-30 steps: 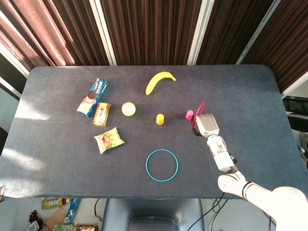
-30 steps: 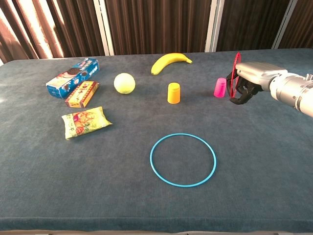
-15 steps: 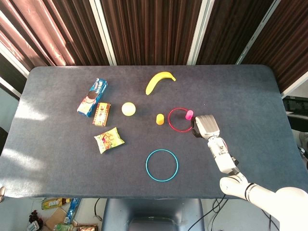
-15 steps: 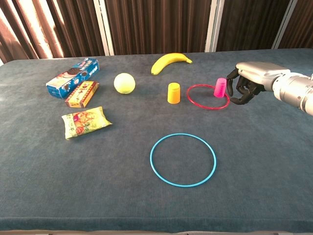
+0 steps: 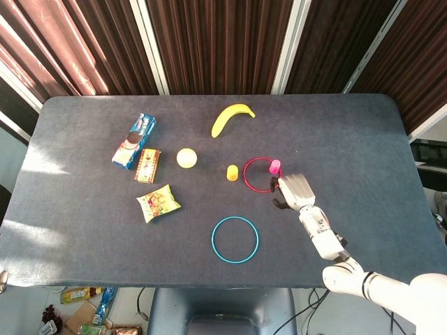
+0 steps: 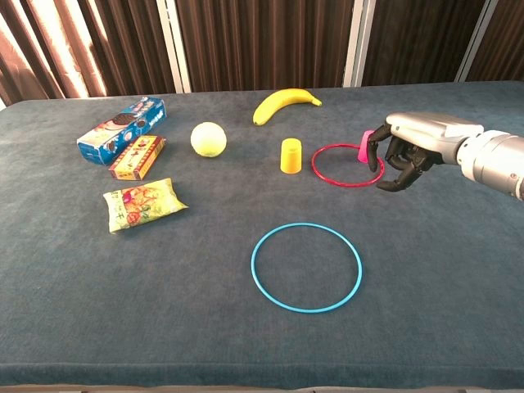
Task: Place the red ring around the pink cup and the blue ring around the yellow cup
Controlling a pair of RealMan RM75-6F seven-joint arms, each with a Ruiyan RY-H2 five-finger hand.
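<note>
Red ring lies flat on the worktop, roughly round so no real long axis; it's around the pink cup, w/ the cup off-centre, up against the ring's right/far edge. Pink cup stands upright, partly hidden by the hand in chest view.

Right hand sits just right of the red ring, near its rim; fingers curled downward w/ nothing in them. Can't tell if any fingertip touches the ring. Forearm runs back toward the near-right corner of the worktop. Left hand not visible in either view.

Blue ring flat on the worktop near the front edge, well apart from both cups, nothing inside it. Also round, no clear long axis.

Yellow cup upright, just left of the red ring, outside it, not touching as far as chest view shows.

Other stuff: banana at the back, long axis running diagonal, stem end to the right/far side. Ball left of the yellow cup. Cookie box, blue, long axis slanted toward the back; small red box just beside it, nearer; snack bag in front of those, on the left half.
</note>
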